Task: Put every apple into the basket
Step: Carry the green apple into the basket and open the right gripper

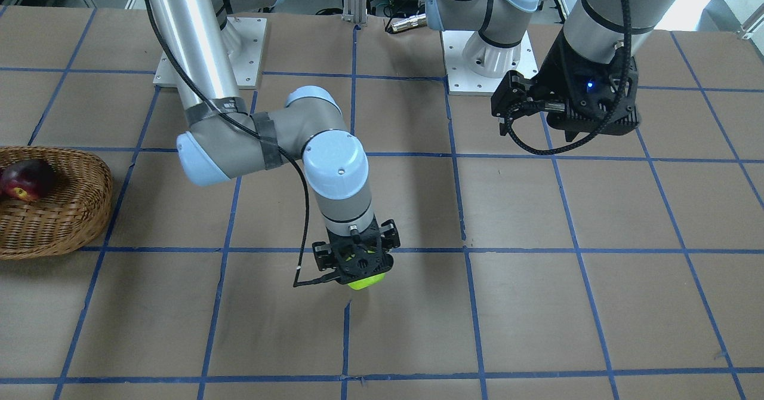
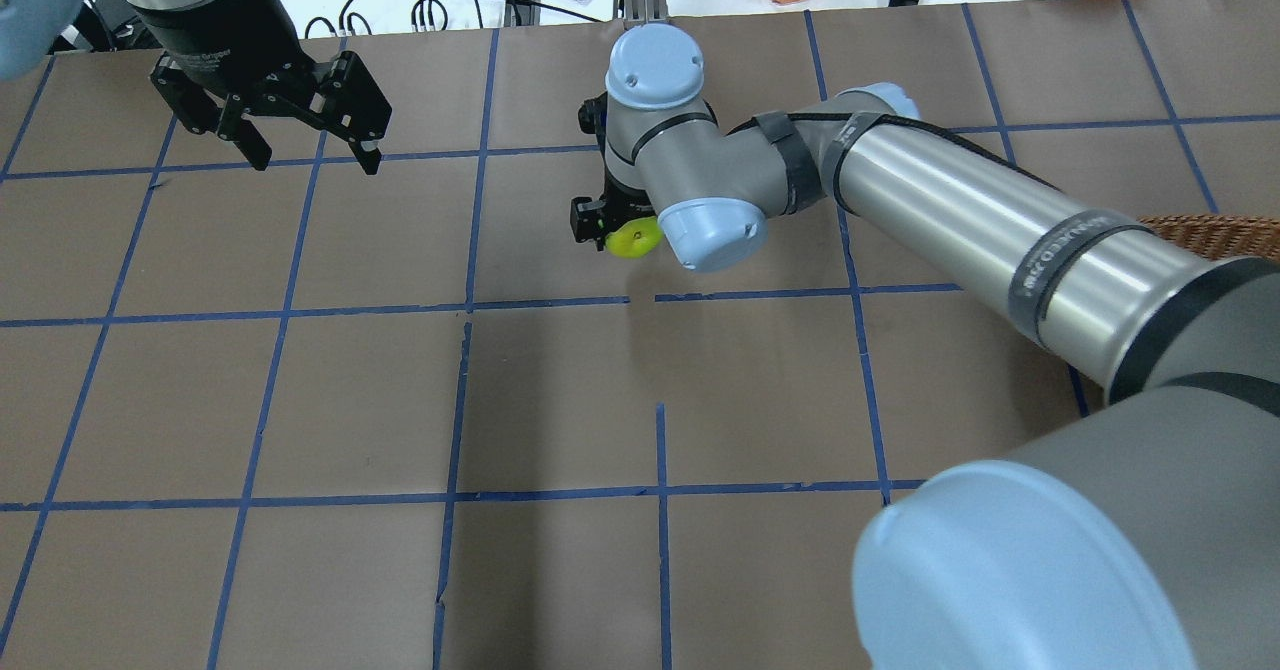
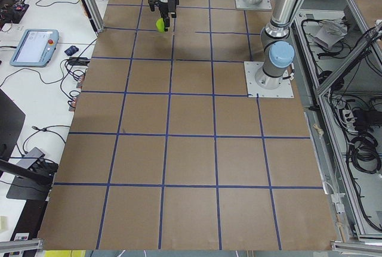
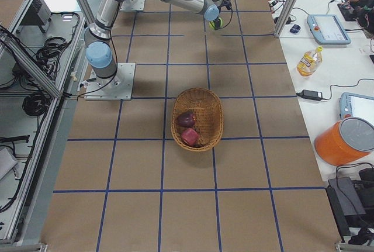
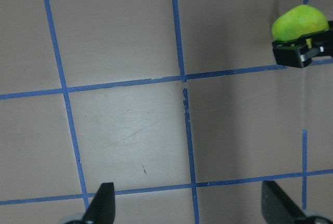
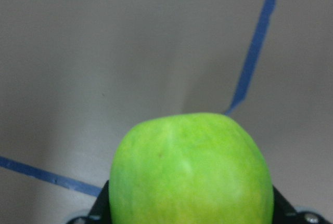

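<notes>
One green apple (image 1: 365,282) is clamped in the right hand (image 1: 358,267); the left hand (image 2: 316,161) gapes wide.

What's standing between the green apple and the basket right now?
Nothing visible. The right gripper holds the green apple, and only taped table shows between it and the basket. A dark apple and a red apple already lie inside, with room left.

You see the green apple (image 1: 365,283) clamped in the right gripper (image 1: 359,268) over mid-table, well apart from the wicker basket (image 4: 217,109); inside it the red apple (image 4: 190,137) and the maroon apple (image 4: 186,118) lie side by side.
</notes>
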`<action>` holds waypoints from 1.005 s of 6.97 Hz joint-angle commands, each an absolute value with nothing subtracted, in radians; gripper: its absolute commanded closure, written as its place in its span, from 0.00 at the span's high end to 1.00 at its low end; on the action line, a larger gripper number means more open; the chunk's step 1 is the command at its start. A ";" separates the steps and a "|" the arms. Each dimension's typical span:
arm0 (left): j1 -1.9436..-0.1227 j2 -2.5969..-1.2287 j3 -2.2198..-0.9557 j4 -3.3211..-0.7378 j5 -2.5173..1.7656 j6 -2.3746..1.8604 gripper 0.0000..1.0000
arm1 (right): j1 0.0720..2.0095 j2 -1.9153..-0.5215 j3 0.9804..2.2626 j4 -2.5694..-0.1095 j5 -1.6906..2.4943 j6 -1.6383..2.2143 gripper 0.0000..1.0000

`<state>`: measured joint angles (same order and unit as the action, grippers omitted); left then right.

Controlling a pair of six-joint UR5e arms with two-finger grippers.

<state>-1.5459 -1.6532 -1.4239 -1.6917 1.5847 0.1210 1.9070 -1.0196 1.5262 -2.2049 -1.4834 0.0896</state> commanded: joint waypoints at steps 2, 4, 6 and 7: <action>-1.545 -1.641 -1.443 -1.690 1.582 0.115 1.00 | 1.642 -1.323 1.720 -2.043 -1.541 0.010 0.66; -1.551 -1.643 -1.463 -1.629 1.585 0.118 1.00 | 1.402 -1.442 1.943 -2.182 -1.659 -0.366 0.66; -1.552 -1.654 -1.468 -1.623 1.583 0.110 1.00 | 1.135 -1.465 2.040 -2.288 -1.638 -0.542 0.66; -1.552 -1.666 -1.456 -1.623 1.583 0.113 1.00 | 1.062 -1.459 2.042 -2.327 -1.638 -0.640 0.66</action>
<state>-1.5519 -1.6530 -1.4646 -1.6255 1.5830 0.1130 1.1780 -1.4554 2.0192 -2.2718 -1.6426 -0.5250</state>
